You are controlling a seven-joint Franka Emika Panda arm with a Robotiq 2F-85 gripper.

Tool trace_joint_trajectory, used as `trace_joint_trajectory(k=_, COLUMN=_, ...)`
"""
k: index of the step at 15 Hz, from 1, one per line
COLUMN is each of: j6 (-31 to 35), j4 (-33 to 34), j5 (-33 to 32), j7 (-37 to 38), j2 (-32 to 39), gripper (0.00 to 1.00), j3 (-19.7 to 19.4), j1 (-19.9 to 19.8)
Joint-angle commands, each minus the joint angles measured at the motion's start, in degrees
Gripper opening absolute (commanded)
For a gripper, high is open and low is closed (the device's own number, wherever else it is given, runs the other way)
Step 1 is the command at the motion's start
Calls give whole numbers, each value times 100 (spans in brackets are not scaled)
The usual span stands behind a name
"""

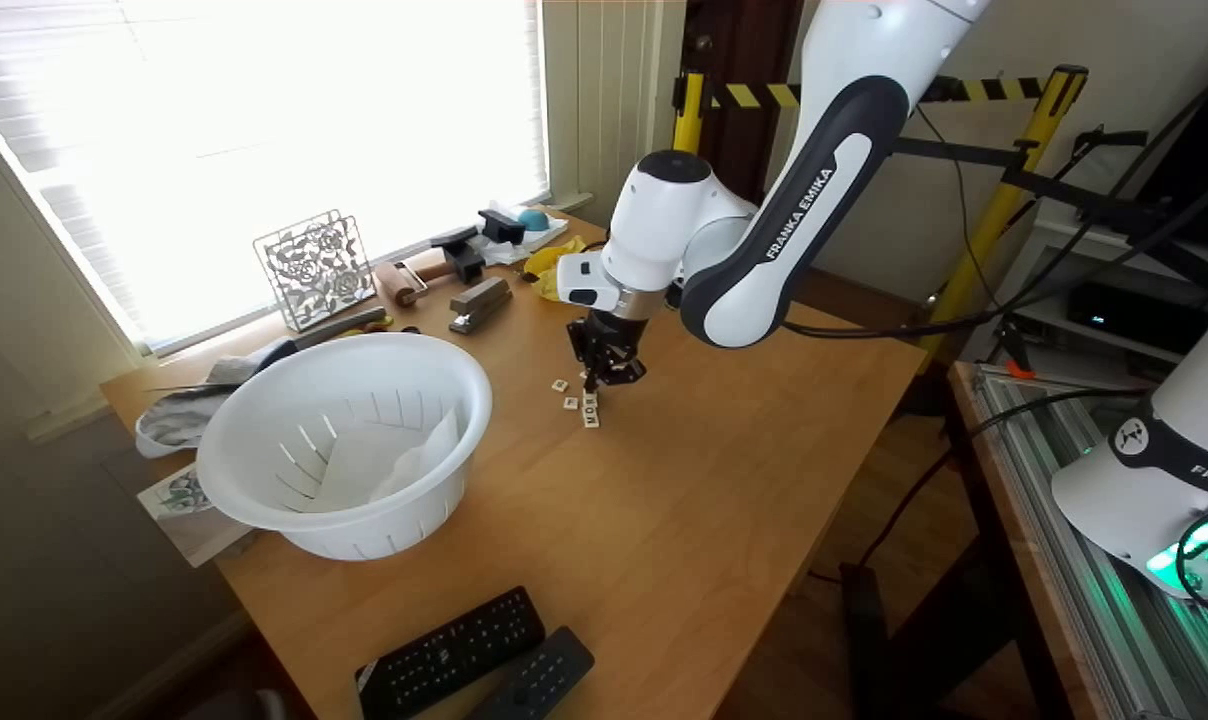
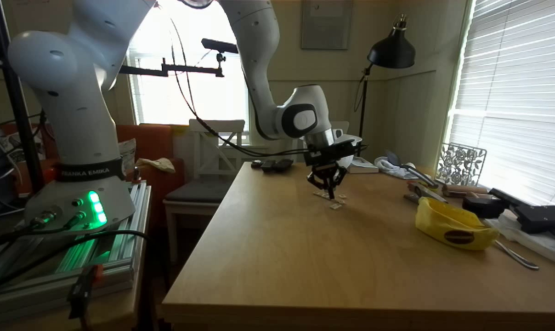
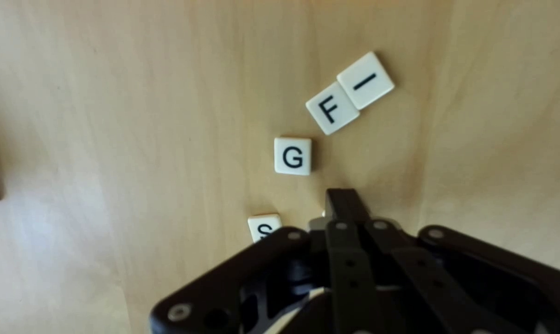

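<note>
In an exterior view: black jointed two-finger gripper (image 1: 591, 382) low among small square cream tiles (image 1: 590, 412) with black letters, well in from the edges and corners of the light wooden desk (image 1: 734, 460). White slotted plastic basin (image 1: 434, 515) by the window-side edge.

In an exterior view: fingertips (image 2: 331, 191) beside the tiles, between the robot-side and window-side edges; observer cannot tell whether they touch the wood. Yellow, soft-looking pouch (image 2: 436, 227) with dark oval near the window-side edge.

Wrist view: black fingers (image 3: 345, 202) pressed together, no tile seen between them. Cream G tile (image 3: 293, 156) near the tips, apart; F tile (image 3: 332, 108) touching I tile (image 3: 365, 80); S tile (image 3: 264, 226) partly covered by the gripper. Judged handling: light, stiff, sturdy, thin, smooth enough to skid. Best hold: two opposite sides, low to the desk; on the F tile and I tile, the sides away from their join.
</note>
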Motion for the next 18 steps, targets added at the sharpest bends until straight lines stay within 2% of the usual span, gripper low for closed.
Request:
trace_joint_trajectory(k=1, j6=21, j4=80, j5=-85, j7=123, j2=154, gripper=0, j3=60, j1=-39)
trace_joint_trajectory(k=18, j6=63, j4=39, j5=-118, j7=259, j2=109, gripper=0, j3=-27, j1=23)
